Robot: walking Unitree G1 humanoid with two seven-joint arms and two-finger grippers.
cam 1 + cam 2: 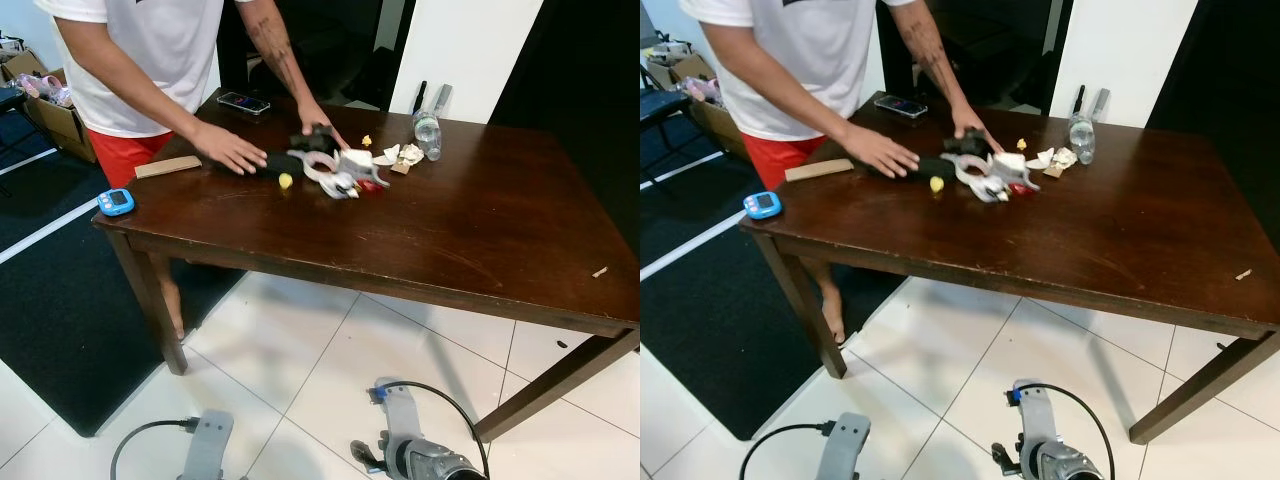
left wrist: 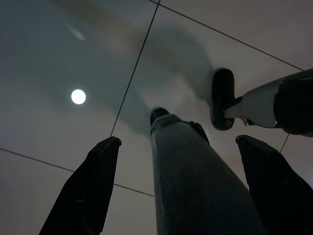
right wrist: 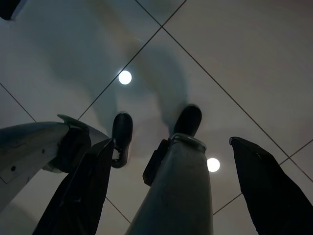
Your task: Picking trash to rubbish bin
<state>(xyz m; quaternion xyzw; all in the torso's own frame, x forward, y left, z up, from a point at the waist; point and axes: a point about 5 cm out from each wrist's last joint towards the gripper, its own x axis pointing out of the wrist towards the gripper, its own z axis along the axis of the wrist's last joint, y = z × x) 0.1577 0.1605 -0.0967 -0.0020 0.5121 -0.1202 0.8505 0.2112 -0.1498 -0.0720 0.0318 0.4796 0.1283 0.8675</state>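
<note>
A pile of trash (image 1: 340, 170) lies at the far middle of the dark wooden table (image 1: 480, 230): white crumpled pieces, black items and a small yellow bit (image 1: 286, 181). Crumpled white paper (image 1: 405, 154) and a clear plastic bottle (image 1: 427, 133) lie just right of it. A person in a white shirt leans over the table, with one hand (image 1: 232, 152) and the other hand (image 1: 318, 118) on the black items. My left arm (image 1: 207, 445) and right arm (image 1: 410, 450) hang low before the table. Over the floor tiles, the left gripper (image 2: 177, 141) and the right gripper (image 3: 170, 143) are both open and hold nothing.
A phone (image 1: 244, 102), a brown cardboard strip (image 1: 168, 166) and a blue timer (image 1: 116, 202) lie on the table's left part. A small scrap (image 1: 600, 271) sits near its right front edge. A black mat (image 1: 60, 300) covers the floor at left, with cardboard boxes (image 1: 60, 115) behind.
</note>
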